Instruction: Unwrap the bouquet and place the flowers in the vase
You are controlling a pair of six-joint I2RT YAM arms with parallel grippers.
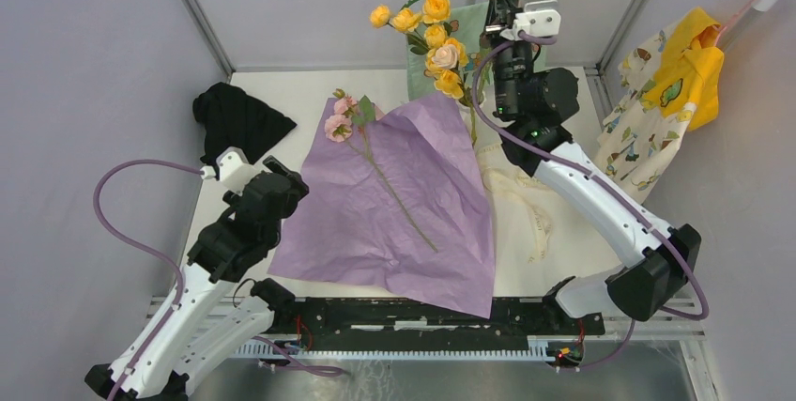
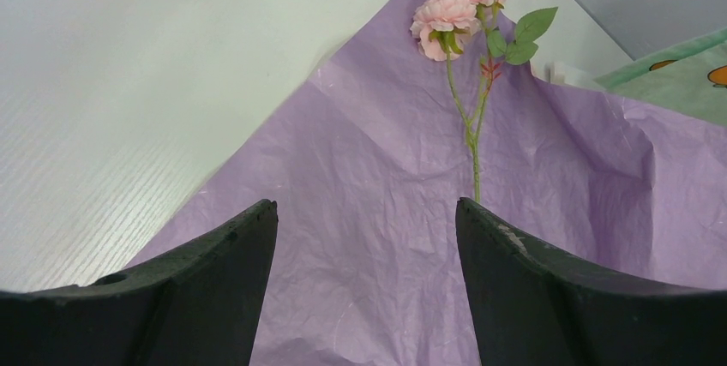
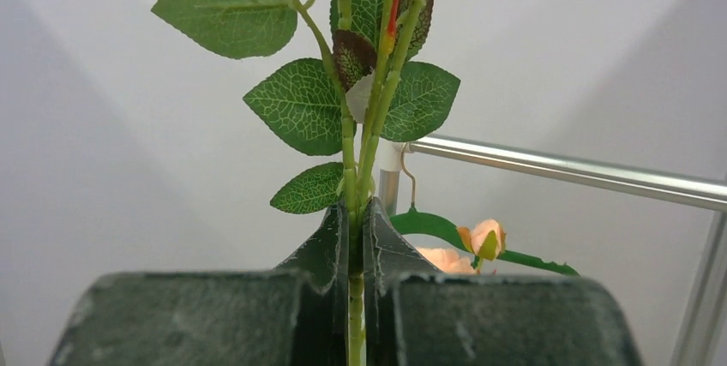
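The right gripper (image 3: pixel 355 216) is squeezed tight on a green flower stem (image 3: pixel 346 139) at the top of the top view, near the yellow roses (image 1: pixel 437 39). The left gripper (image 2: pixel 364 212), at the left, has its jaws spread wide apart over the purple paper (image 1: pixel 394 223), where a pink rose (image 1: pixel 338 127) lies.

Pink rose (image 1: pixel 338 127) flat on purple paper (image 1: pixel 357 227)

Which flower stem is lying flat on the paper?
The pink-rose stem on the purple paper. The yellow roses stand at the back; a leafy stem is pinched in the right gripper.
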